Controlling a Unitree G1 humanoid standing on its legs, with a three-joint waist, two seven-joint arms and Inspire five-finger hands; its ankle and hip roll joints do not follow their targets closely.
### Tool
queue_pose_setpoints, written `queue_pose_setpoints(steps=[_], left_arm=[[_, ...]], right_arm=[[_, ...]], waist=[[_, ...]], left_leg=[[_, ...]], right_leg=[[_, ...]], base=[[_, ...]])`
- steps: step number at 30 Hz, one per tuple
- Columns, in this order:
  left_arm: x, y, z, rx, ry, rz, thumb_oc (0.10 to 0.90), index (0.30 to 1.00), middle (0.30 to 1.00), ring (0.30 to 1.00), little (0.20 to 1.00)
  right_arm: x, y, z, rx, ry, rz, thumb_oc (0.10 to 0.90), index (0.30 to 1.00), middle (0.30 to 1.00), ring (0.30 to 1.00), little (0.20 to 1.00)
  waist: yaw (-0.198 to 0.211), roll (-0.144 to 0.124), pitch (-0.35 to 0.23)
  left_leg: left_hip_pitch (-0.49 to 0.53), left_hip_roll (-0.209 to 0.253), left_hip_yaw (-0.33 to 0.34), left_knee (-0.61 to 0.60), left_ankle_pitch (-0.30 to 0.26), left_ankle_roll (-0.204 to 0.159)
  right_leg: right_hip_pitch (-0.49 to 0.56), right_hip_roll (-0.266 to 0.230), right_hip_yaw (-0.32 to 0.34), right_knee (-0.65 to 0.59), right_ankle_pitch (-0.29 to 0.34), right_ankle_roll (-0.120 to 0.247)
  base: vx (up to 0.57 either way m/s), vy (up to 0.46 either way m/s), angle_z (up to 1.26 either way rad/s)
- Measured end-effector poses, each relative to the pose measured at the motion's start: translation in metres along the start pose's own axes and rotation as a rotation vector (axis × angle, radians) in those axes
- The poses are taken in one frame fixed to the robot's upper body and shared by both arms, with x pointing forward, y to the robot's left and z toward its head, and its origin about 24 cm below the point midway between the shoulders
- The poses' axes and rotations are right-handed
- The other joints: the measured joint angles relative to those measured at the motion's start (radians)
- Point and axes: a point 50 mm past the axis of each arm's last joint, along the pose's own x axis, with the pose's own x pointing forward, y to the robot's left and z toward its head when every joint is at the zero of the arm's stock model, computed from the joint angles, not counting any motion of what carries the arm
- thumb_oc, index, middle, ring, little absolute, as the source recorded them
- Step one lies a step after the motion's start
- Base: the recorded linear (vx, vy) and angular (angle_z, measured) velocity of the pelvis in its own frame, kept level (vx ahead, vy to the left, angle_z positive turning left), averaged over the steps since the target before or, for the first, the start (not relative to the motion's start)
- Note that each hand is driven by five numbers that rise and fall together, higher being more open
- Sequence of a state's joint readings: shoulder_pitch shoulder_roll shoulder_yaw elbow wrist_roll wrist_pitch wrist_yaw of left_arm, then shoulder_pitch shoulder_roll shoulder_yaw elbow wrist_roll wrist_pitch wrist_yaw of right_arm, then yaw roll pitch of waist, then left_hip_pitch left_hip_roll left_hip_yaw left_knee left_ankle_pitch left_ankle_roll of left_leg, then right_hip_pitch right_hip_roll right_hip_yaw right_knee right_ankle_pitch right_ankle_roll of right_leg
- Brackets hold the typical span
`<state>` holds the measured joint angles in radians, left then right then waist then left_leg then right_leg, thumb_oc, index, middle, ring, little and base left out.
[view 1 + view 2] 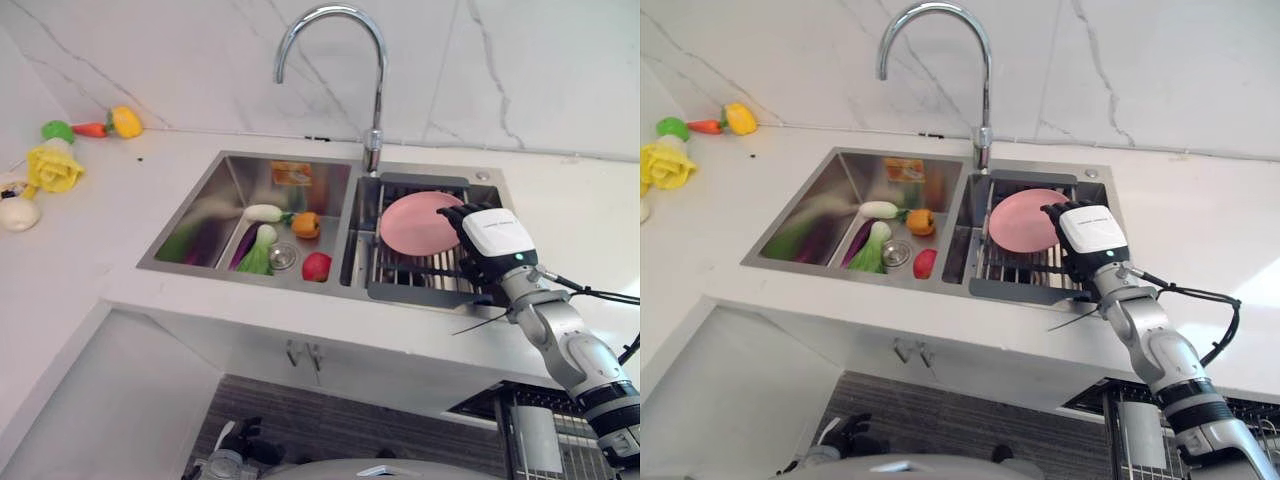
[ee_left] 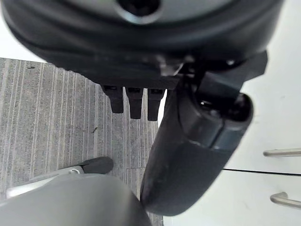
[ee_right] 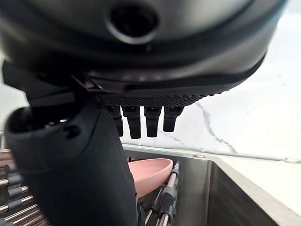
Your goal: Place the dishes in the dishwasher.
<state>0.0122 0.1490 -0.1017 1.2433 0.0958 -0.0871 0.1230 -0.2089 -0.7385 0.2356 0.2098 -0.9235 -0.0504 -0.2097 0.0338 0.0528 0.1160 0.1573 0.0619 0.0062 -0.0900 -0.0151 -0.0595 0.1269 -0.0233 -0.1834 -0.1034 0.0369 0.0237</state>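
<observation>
A stainless-steel double sink [image 1: 215,195] is set in the white counter; a dark wire dish rack [image 1: 400,268] sits in its right basin. On the rack lies a round pink plate [image 1: 418,222], tilted, smooth and plain. The robot's right hand [image 1: 478,240] hovers at the plate's right edge, fingers [image 3: 146,120] straight and apart, clasping nothing; whether they touch the plate is unclear. The left hand [image 2: 136,101] hangs open over the floor.

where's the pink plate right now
The pink plate leans in the drying rack over the sink's right basin, below the faucet, with the right hand at its right edge.
</observation>
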Motion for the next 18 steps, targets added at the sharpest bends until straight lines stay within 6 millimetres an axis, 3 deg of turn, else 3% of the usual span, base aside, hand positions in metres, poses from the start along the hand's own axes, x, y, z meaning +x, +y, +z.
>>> queue_pose_setpoints(steps=[6, 7, 8, 9, 15, 18], left_arm=[[0.001, 0.000, 0.006, -0.001, -0.017, 0.006, 0.800, 0.900, 0.900, 0.900, 0.900], [0.001, 0.001, 0.007, -0.001, -0.018, 0.007, 0.800, 0.900, 0.900, 0.900, 0.900], [0.001, 0.001, 0.007, -0.001, -0.021, 0.009, 0.800, 0.900, 0.900, 0.900, 0.900], [0.002, 0.002, 0.008, -0.001, -0.022, 0.012, 0.800, 0.900, 0.900, 0.900, 0.900], [0.002, 0.005, 0.006, -0.008, -0.015, 0.034, 0.800, 0.900, 0.900, 0.900, 0.900], [0.002, 0.005, 0.006, -0.008, -0.018, 0.041, 0.800, 0.900, 0.900, 0.900, 0.900]], right_arm=[[0.012, 0.013, -0.012, -0.038, 0.065, 0.046, 0.800, 0.900, 0.900, 0.900, 0.900], [0.012, 0.014, -0.012, -0.039, 0.070, 0.049, 0.773, 0.860, 0.860, 0.860, 0.860], [0.012, 0.015, -0.014, -0.041, 0.078, 0.050, 0.615, 0.622, 0.622, 0.622, 0.622], [0.011, 0.018, -0.017, -0.045, 0.091, 0.054, 0.400, 0.300, 0.300, 0.300, 0.300], [0.007, 0.024, -0.025, -0.081, 0.131, 0.065, 0.400, 0.300, 0.300, 0.300, 0.300], [0.008, 0.017, -0.027, -0.123, 0.132, -0.007, 0.400, 0.300, 0.300, 0.300, 0.300]], waist=[[0.048, -0.007, 0.004], [0.056, -0.009, 0.005], [0.063, -0.012, 0.007], [0.065, -0.015, 0.009], [0.070, -0.030, 0.016], [0.068, -0.031, 0.017]], left_leg=[[-0.001, -0.009, -0.047, 0.002, 0.008, 0.003], [-0.004, -0.012, -0.050, 0.001, 0.010, 0.005], [-0.008, -0.014, -0.053, 0.001, 0.010, 0.006], [-0.006, -0.015, -0.059, 0.001, 0.011, 0.006], [-0.005, -0.022, -0.077, 0.000, 0.013, 0.009], [-0.003, -0.022, -0.082, 0.000, 0.013, 0.009]], right_leg=[[0.017, -0.009, -0.030, 0.000, -0.005, 0.007], [0.018, -0.010, -0.032, 0.001, -0.006, 0.008], [0.019, -0.012, -0.034, 0.002, -0.007, 0.009], [0.021, -0.014, -0.038, 0.002, -0.007, 0.010], [0.030, -0.021, -0.057, 0.002, -0.011, 0.016], [0.029, -0.021, -0.061, 0.000, -0.011, 0.016]], base=[[0.00, 0.011, 0.25], [0.00, 0.016, 0.08], [0.00, 0.014, 0.09], [0.00, 0.009, 0.15], [0.00, 0.004, 0.09], [0.00, 0.000, 0.04]])
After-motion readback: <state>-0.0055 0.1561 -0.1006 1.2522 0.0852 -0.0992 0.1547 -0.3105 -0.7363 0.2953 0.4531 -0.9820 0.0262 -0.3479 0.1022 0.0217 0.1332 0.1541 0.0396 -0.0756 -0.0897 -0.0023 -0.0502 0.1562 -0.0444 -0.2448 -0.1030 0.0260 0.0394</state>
